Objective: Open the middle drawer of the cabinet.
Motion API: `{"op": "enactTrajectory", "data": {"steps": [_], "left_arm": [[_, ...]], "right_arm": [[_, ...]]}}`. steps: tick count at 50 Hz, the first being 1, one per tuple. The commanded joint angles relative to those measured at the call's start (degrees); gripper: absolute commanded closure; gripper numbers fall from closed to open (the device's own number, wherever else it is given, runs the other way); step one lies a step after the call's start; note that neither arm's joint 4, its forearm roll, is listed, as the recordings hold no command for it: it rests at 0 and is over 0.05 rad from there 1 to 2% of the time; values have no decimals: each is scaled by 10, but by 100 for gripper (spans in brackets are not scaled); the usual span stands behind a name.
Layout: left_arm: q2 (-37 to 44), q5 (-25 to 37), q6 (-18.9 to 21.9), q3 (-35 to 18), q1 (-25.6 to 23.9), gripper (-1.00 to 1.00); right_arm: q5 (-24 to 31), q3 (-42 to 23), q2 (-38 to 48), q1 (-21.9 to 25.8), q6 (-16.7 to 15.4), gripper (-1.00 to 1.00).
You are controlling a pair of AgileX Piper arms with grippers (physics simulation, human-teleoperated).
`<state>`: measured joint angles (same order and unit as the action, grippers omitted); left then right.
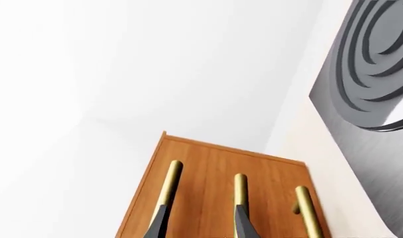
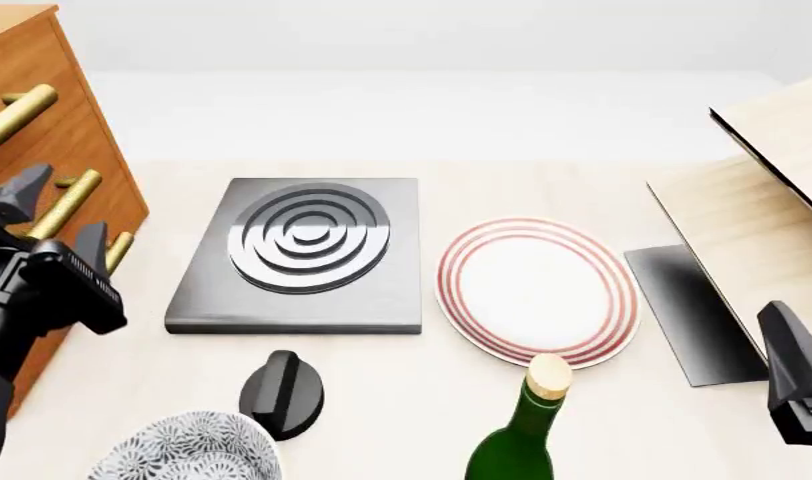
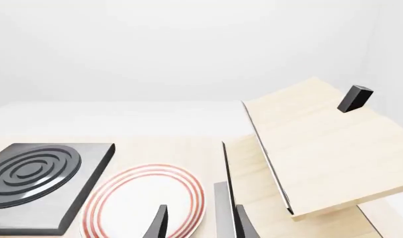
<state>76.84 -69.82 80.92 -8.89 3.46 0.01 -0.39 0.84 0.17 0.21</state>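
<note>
The cabinet [image 2: 79, 75] stands at the table's left edge, orange-brown with three brass bar handles. My left gripper [image 2: 57, 220] is open at its front, and in the front view the middle drawer's handle [image 2: 67, 203] lies between the two fingers. In the left wrist view the middle drawer [image 1: 221, 168] looks flush with the others. There the fingers of the left gripper [image 1: 201, 225] overlap the uppermost handle [image 1: 169, 181] and the middle handle [image 1: 240, 188]. Whether a finger touches the handle I cannot tell. My right gripper [image 3: 201, 225] hangs open and holds nothing at the near right.
A black ringed slab [image 2: 299, 255] lies beside the cabinet, with a red-rimmed plate [image 2: 537, 290] to its right. A pale wood box with a dark panel [image 2: 753, 230] sits far right. A black knob [image 2: 281, 395], patterned bowl [image 2: 186, 450] and green bottle [image 2: 526, 430] line the near edge.
</note>
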Motion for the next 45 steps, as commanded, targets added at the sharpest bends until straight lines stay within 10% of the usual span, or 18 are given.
{"op": "enactTrajectory", "data": {"steps": [1, 45], "left_arm": [[20, -1, 7, -14, 15, -100], [151, -1, -27, -63, 46, -100]], "right_arm": [[0, 0, 0, 0, 0, -100], [0, 0, 0, 0, 0, -100]]}}
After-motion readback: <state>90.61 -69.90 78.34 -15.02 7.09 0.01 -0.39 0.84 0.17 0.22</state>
